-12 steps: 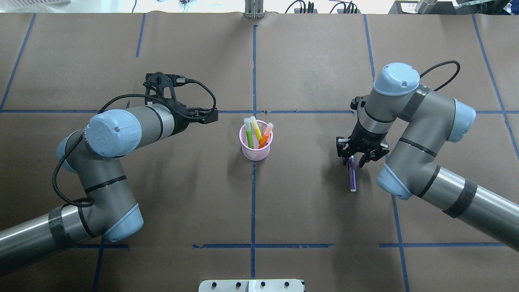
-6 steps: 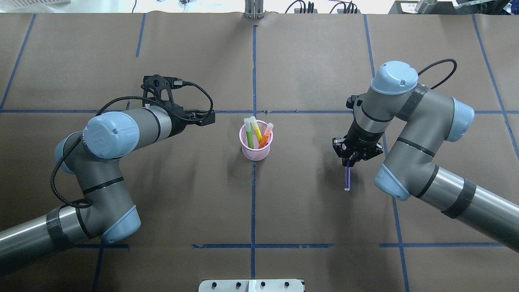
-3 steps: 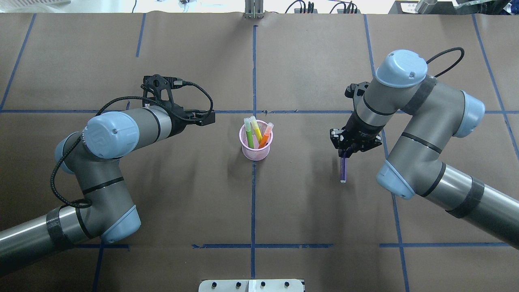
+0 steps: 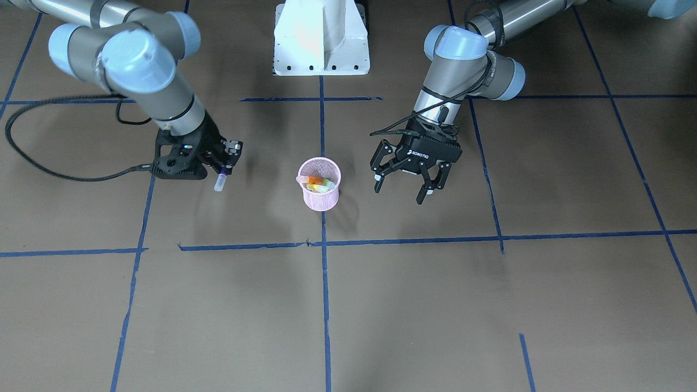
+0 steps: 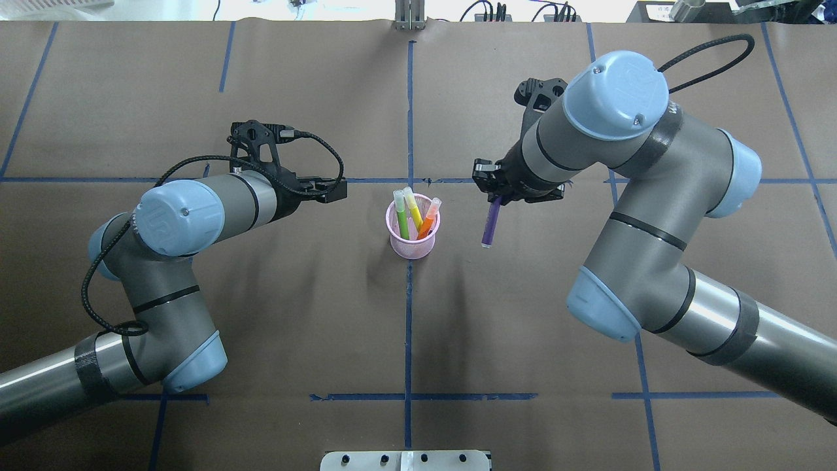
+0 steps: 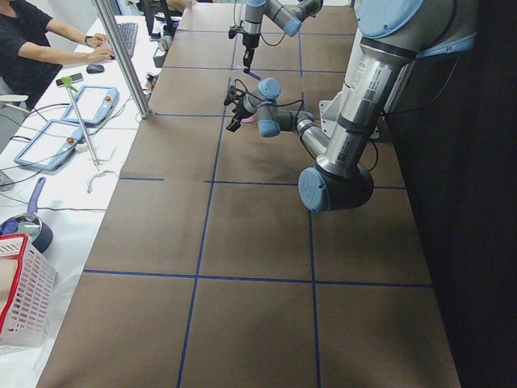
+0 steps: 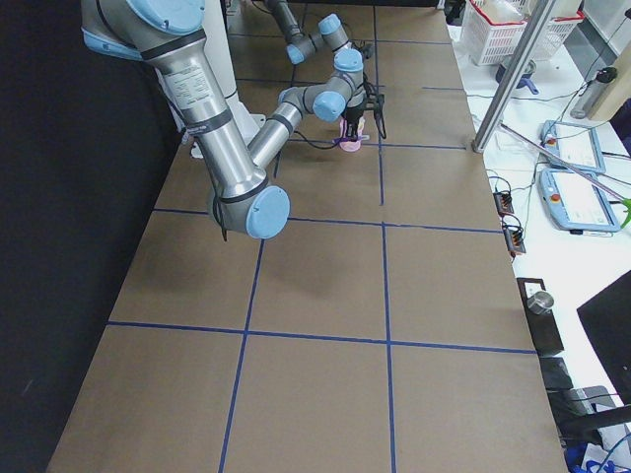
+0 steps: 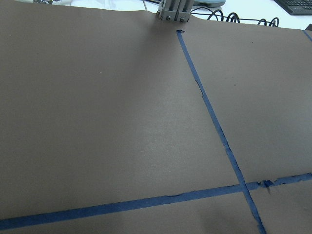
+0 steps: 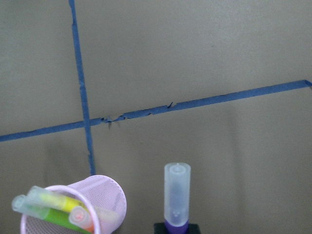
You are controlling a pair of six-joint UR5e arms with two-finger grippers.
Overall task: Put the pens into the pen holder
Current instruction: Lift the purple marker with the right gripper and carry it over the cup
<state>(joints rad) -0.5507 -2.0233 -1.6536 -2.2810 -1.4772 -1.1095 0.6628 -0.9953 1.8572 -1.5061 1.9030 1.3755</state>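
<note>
Robotics laboratory: a left arm (image 5: 176, 222) and a right arm (image 5: 628, 131), grey with pale blue joint caps, reach over a worktop (image 5: 523, 340) covered in brown paper and gridded with blue tape (image 5: 409, 314). On a white bench (image 6: 56, 190) along the worktop's far side, an operator (image 6: 32, 48) sits at a keyboard (image 6: 128, 36), near handheld control tablets (image 6: 93, 103) and an aluminium post (image 6: 123, 56).
</note>
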